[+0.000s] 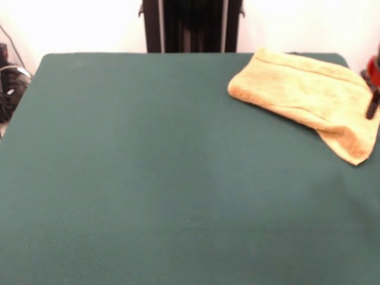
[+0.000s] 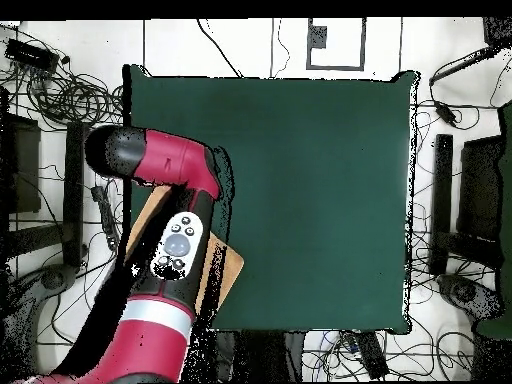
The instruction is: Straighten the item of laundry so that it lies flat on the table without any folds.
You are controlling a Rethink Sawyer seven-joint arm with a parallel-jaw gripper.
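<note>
The orange-tan towel [image 1: 306, 95] lies rumpled and partly doubled over at the far right corner of the green table [image 1: 148, 178]. One corner of it points toward the near side. A band stripe runs along its far edge. My gripper [image 1: 372, 104] shows only as a black tip and a red part at the right edge, over the towel's right end. In the overhead view my red arm [image 2: 170, 260] covers most of the towel [image 2: 228, 270], which sits at the table's [image 2: 300, 200] lower left corner. The gripper is hidden there.
The black pedestal [image 1: 193, 24] stands behind the table's far edge. Cables and dark gear lie off the table's left side [image 1: 9, 83]. In the overhead view, cables and stands [image 2: 450, 200] surround the table.
</note>
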